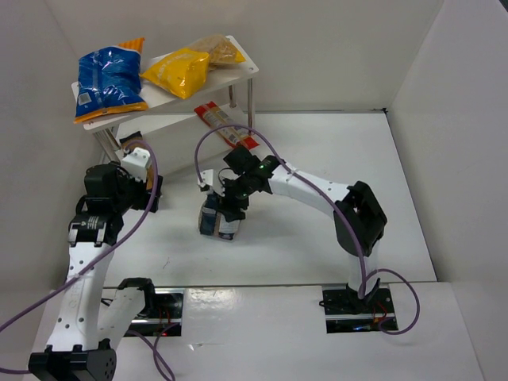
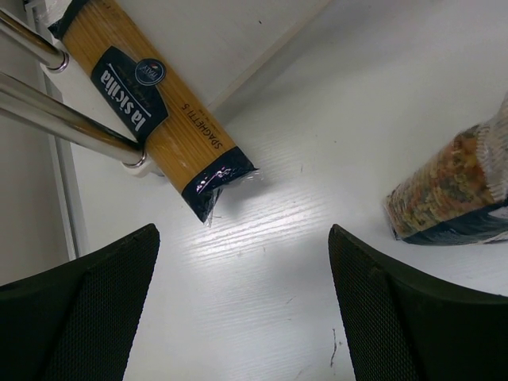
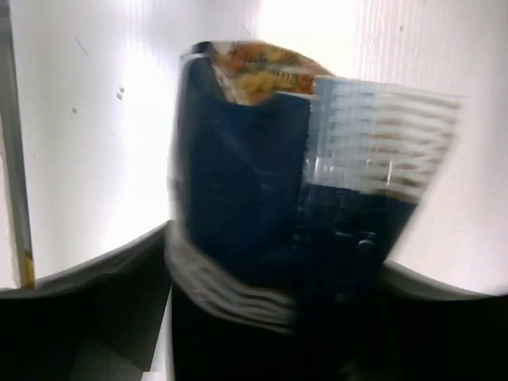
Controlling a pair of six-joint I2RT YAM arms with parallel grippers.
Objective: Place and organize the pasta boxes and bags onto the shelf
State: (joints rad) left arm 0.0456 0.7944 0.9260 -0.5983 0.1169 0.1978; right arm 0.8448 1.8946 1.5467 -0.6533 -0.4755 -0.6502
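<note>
The white two-tier shelf (image 1: 238,75) stands at the back left. Its top board holds a big blue bag (image 1: 109,79), a yellow bag (image 1: 178,70) and a clear bag of tan pasta (image 1: 218,49). A long red packet (image 1: 226,127) lies slanted by the lower tier's right end. My right gripper (image 1: 230,205) is closing on the clear bag with a dark blue label (image 1: 217,221), which fills the right wrist view (image 3: 262,182). My left gripper (image 1: 151,193) is open and empty over bare table (image 2: 242,238). Just beyond it, a long orange spaghetti packet (image 2: 151,107) lies by the shelf leg (image 2: 71,127).
An orange-striped end (image 1: 132,42) sticks up at the top of the blue bag. White walls close in at the back and both sides. The bag at my right gripper also shows at the right edge of the left wrist view (image 2: 452,186). Purple cables run along both arms.
</note>
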